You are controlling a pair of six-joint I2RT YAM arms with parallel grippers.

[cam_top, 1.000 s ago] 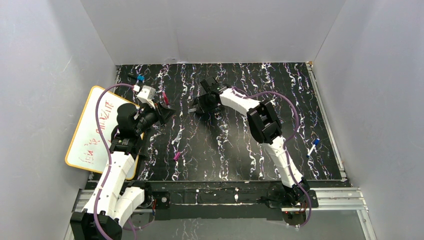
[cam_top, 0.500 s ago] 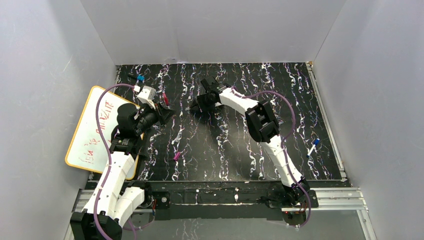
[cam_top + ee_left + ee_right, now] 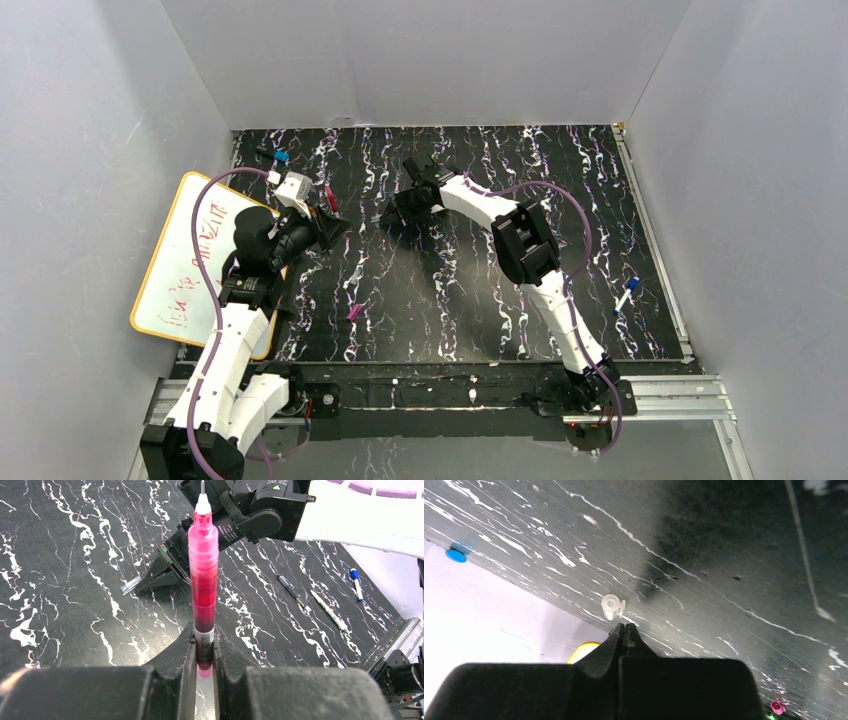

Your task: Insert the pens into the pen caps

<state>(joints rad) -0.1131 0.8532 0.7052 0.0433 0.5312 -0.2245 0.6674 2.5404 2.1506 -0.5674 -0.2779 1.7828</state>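
My left gripper (image 3: 204, 630) is shut on the lower end of a magenta pen (image 3: 203, 570), whose bare tip points away from the wrist. In the top view this gripper (image 3: 335, 222) is at the left of the mat. My right gripper (image 3: 625, 626) is shut, its tips low over the mat. A clear greyish pen cap (image 3: 611, 606) lies just beyond the tips; I cannot tell whether they touch. The cap also shows in the left wrist view (image 3: 131, 585). A magenta pen cap (image 3: 353, 312) lies on the mat nearer the front. A dark pen (image 3: 292, 591) and a white pen with a greenish end (image 3: 328, 611) lie side by side.
A yellow-rimmed whiteboard (image 3: 185, 260) lies at the left under my left arm. A short black blue-tipped object (image 3: 275, 155) is at the back left. A white blue-capped marker (image 3: 626, 296) lies at the right. Grey walls enclose the black marbled mat (image 3: 500, 320).
My right gripper has shifted slightly left and back, close to the clear cap. My left gripper with the magenta pen has stayed put.
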